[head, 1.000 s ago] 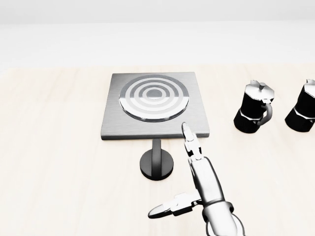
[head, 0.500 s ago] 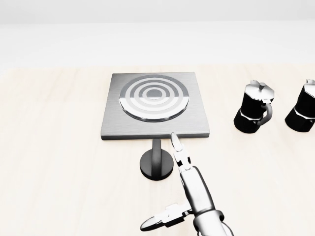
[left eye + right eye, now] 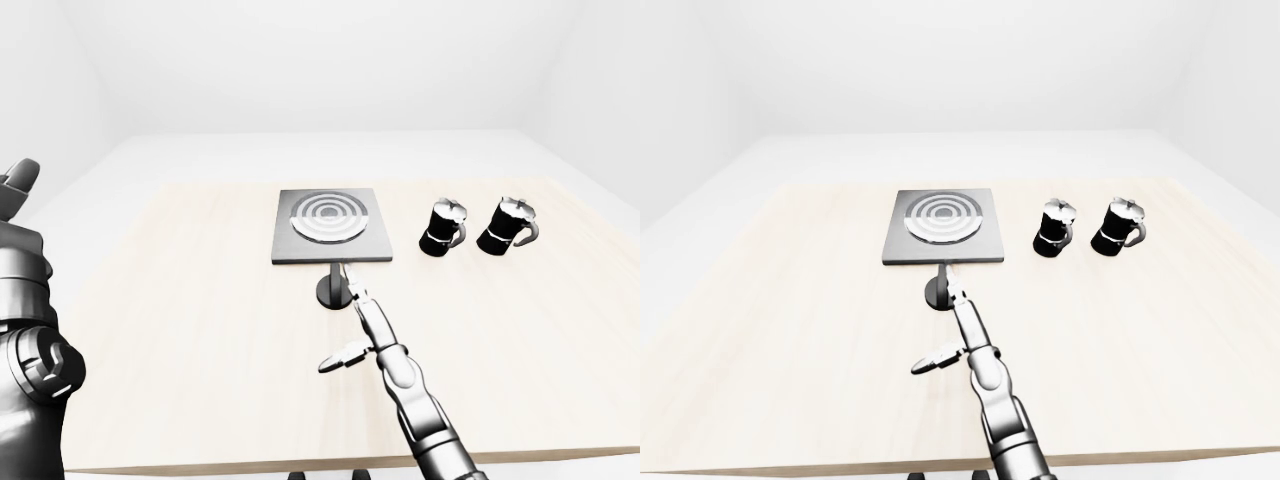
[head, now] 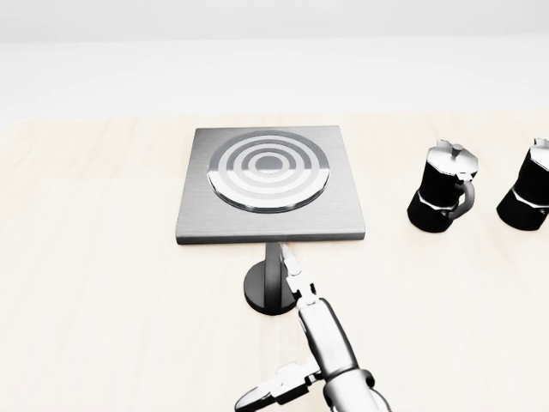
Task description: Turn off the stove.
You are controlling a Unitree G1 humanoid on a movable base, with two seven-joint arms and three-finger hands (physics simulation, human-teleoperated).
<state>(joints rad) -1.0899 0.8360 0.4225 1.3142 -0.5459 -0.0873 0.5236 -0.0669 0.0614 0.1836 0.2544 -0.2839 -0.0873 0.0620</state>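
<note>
Stove (image 4: 270, 184): A flat grey square with ring marks is seen lying on the pale table (image 4: 103, 283), near the middle of the head view.

Knob (image 4: 273, 287): A round black knob on a short stem is seen just at 6 o'clock from the stove's near edge. This is judged to be the part that must be turned.

Right hand (image 4: 296, 322): It is stretched out with the fingers spread open. Nothing is held. One long finger (image 4: 292, 264) is pointed toward 12 o'clock, and the thumb is stuck out toward 8 o'clock.

Key relation: The knob is found right at the long finger's tip, a little toward 7 o'clock from it. Whether the tip is touching the knob cannot be told. The knob's stem is lined up from 6 to 12 o'clock, straight into the stove.

Left hand (image 3: 20, 185): It is seen only at the left edge of the left-eye view, well apart from the knob. Its fingers cannot be read.

Nearer hand: The right hand is judged the one for the turn.

Pots: Two black moka pots (image 4: 443, 199) are stood at 3 o'clock from the stove.
</note>
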